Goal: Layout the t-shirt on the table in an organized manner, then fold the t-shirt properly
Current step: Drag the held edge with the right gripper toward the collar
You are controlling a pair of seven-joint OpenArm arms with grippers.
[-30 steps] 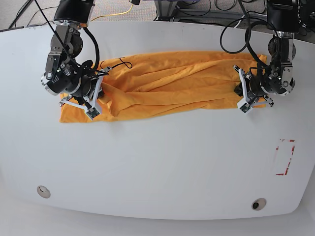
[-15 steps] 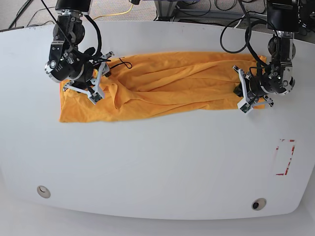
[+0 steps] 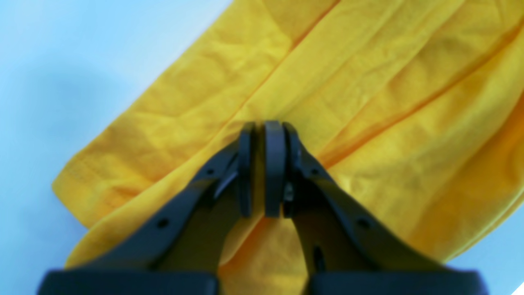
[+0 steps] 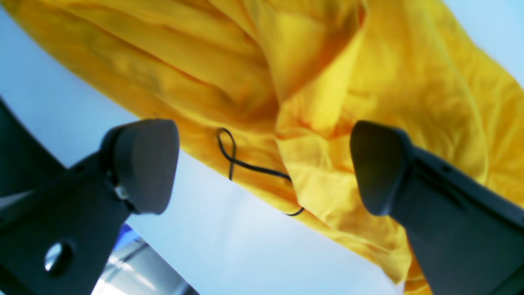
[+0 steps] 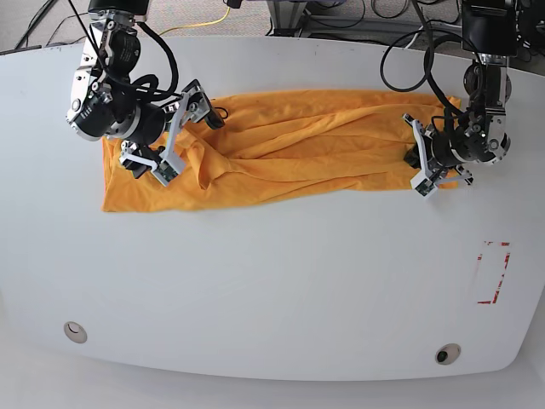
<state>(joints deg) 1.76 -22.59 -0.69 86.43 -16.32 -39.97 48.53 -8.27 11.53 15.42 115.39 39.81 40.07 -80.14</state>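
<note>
Since the earlier frames, my right gripper point(image 5: 174, 129) has let go of the cloth, spread its jaws wide and lifted toward the far side, and the left end is still bunched.

1. T-shirt point(image 5: 281, 149): it lies on the far half of the table point(image 5: 272, 281) as a long crumpled band, long axis running left to right. The right-wrist view shows a thin black line point(image 4: 235, 157) at its far-left edge.
2. Right gripper: released, holding nothing. It hangs over the left end; the shirt extends from it to the right, and the near-left corner point(image 5: 115, 203) lies nearer than the jaws. This arm is the closer one to that corner.
3. Left gripper point(image 5: 420, 170): shut and empty above the t-shirt's right end; the left-wrist view shows fabric lying below the closed fingers.
4. Judgement: layout is unfinished. Pin the right end, regrasp the left end and draw it leftward to tension the band.
</note>
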